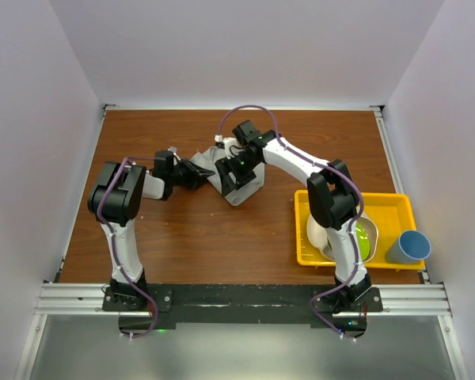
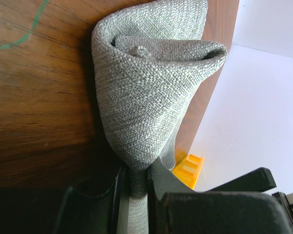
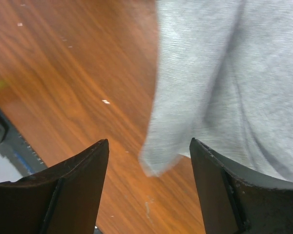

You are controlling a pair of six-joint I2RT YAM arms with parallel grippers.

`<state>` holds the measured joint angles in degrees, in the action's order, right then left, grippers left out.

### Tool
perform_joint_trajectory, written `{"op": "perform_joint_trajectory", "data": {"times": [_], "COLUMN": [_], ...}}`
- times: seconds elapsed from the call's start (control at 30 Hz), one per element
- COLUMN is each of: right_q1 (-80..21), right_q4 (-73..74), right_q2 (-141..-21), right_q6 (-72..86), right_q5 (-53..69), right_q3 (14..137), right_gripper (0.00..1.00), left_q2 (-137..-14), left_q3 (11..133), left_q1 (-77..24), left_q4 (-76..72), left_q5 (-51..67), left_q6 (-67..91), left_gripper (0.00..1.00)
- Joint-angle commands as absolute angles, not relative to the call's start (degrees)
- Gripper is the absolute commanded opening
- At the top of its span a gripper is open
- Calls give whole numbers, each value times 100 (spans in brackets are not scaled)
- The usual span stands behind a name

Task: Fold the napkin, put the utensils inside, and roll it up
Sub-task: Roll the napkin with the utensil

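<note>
The light grey napkin (image 1: 245,190) lies crumpled near the middle of the brown table. My left gripper (image 1: 208,174) reaches in from the left and is shut on the cloth's left edge. In the left wrist view the napkin (image 2: 146,87) bulges up in a folded loop, its lower end pinched in the left gripper (image 2: 136,178). My right gripper (image 1: 228,172) hovers over the cloth. In the right wrist view the right gripper (image 3: 149,146) is open. A loose corner of the napkin (image 3: 224,73) reaches between its jaws and touches neither. The utensils are out of view.
A yellow tray (image 1: 388,202) sits at the right, holding a white bowl (image 1: 321,233) and a green item (image 1: 364,241). A blue cup (image 1: 409,247) stands in the right end of the tray. White walls enclose the table on three sides.
</note>
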<state>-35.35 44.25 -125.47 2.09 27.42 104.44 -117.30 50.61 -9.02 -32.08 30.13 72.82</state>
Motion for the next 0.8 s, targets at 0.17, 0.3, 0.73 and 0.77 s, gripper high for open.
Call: {"op": "perform_joint_trajectory", "data": {"times": [0.17,0.3,0.73,0.77], "right_q1": [-3489,-3437,-3023,-3032], "right_q4": [4500,4474,3982,3973], "right_q2": [-12638,-12595,-12850,-12867], "right_q6": [53,53,167,210], "right_q5": [2391,2487,3032,3015], "right_q3": [10213,10108,9458,9440], "right_gripper": [59,51,0,4], "left_q2": [-12006,-12050,-12146,-12138], "left_q3": [4922,4975,4948,4957], "left_q1": [-879,-870,-800,-800], "left_q4": [-1943,-1881,-1951,-1951], "left_q5": [2584,2619,2698,2698], "left_q6": [6952,6917,6855,6864], "left_gripper": [0,0,0,0]}}
